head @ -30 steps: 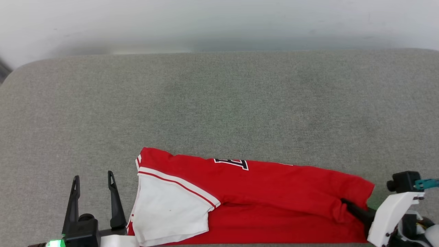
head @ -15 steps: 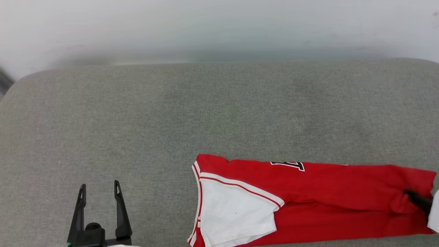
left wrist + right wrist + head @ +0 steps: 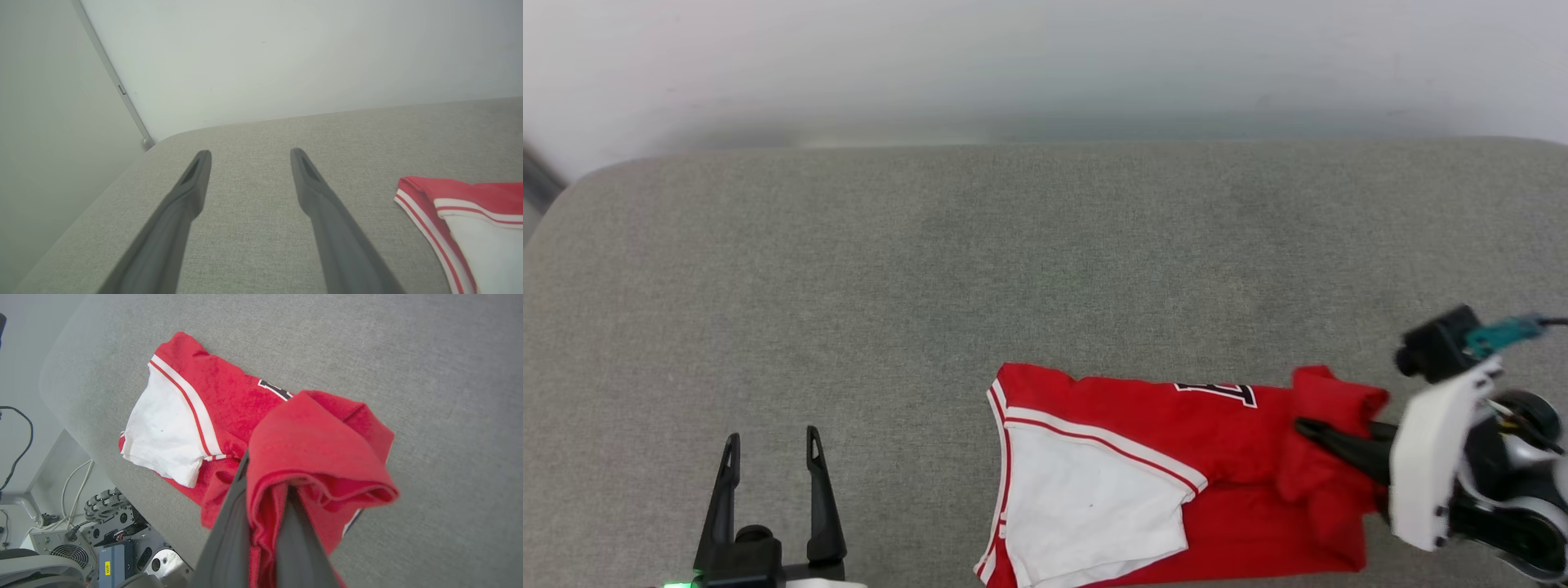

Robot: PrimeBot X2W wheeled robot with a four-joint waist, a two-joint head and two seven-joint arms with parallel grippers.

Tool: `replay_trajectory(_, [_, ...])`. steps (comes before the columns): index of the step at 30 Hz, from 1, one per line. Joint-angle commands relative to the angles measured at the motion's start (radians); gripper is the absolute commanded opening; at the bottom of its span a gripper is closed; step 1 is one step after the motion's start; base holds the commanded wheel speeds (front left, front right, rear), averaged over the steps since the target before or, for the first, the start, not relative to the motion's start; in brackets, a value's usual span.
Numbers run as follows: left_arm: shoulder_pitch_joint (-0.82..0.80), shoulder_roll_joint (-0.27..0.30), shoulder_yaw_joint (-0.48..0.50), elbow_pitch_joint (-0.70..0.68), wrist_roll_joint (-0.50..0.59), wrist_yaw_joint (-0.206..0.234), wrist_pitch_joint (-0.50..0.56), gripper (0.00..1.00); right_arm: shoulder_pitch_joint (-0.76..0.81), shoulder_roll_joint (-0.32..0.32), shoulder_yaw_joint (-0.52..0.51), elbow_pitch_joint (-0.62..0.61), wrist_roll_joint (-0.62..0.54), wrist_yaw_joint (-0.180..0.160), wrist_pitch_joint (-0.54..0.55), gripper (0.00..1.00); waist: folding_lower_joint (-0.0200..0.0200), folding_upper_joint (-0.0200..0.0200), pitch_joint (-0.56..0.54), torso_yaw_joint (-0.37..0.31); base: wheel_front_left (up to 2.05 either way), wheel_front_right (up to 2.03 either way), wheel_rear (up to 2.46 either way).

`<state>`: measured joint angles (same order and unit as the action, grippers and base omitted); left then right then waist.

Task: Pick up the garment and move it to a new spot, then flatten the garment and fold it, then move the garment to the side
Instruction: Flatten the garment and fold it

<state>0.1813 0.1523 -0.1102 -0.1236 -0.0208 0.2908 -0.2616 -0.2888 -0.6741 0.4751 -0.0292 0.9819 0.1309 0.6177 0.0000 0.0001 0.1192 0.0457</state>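
Observation:
The garment, a red jersey with a white sleeve and striped trim, lies folded in a long strip near the front edge of the grey cushion. My right gripper is shut on the garment's right end and holds it raised and doubled back leftward over the strip. In the right wrist view red cloth is bunched over my two fingers. My left gripper stands open at the lower left, apart from the garment. In the left wrist view its fingers are spread with the sleeve edge to their right.
A pale wall rises behind the cushion. Past the cushion's front edge, the right wrist view has cables and grey equipment boxes on the floor. Bare cushion stretches behind and to the left of the garment.
The garment was dragged to the right over the last second. My right gripper has lifted the garment's right end and carried it leftward over the strip. The left gripper stays open.

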Motion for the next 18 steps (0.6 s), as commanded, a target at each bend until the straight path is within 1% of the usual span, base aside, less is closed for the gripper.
replay_trajectory(1, [-0.017, -0.003, 0.005, 0.004, 0.006, -0.005, -0.005, 1.00, -0.038, 0.024, 0.030, -0.020, -0.022, 0.000, 0.013, 0.00, 0.0000, -0.0001, 0.010, 0.003, 0.00, 0.00, 0.00])
replay_trajectory(5, [-0.041, -0.013, 0.007, 0.008, 0.004, -0.015, -0.005, 1.00, -0.156, 0.087, 0.145, -0.033, -0.083, 0.000, 0.051, 0.00, 0.0000, -0.0001, 0.032, 0.013, 0.00, 0.00, 0.00])
replay_trajectory(9, [-0.063, -0.022, 0.005, 0.013, 0.004, -0.026, -0.005, 1.00, -0.268, 0.161, 0.277, 0.010, -0.132, 0.000, 0.080, 0.00, 0.0000, -0.0001, 0.052, 0.024, 0.00, 0.00, 0.00])
replay_trajectory(15, [-0.092, -0.031, 0.007, 0.016, 0.009, -0.036, -0.004, 1.00, -0.415, 0.267, 0.458, 0.168, -0.186, 0.000, 0.092, 0.00, 0.0000, -0.0001, 0.085, 0.037, 0.00, 0.00, 0.00])
replay_trajectory(16, [-0.092, -0.031, 0.007, 0.016, 0.009, -0.036, -0.004, 1.00, -0.415, 0.267, 0.458, 0.168, -0.186, 0.000, 0.092, 0.00, 0.0000, -0.0001, 0.085, 0.037, 0.00, 0.00, 0.00])
replay_trajectory(18, [-0.097, -0.034, 0.006, 0.018, 0.010, -0.041, -0.004, 1.00, -0.455, 0.298, 0.506, 0.234, -0.194, 0.000, 0.084, 0.00, 0.0000, -0.0001, 0.096, 0.042, 0.00, 0.00, 0.00])
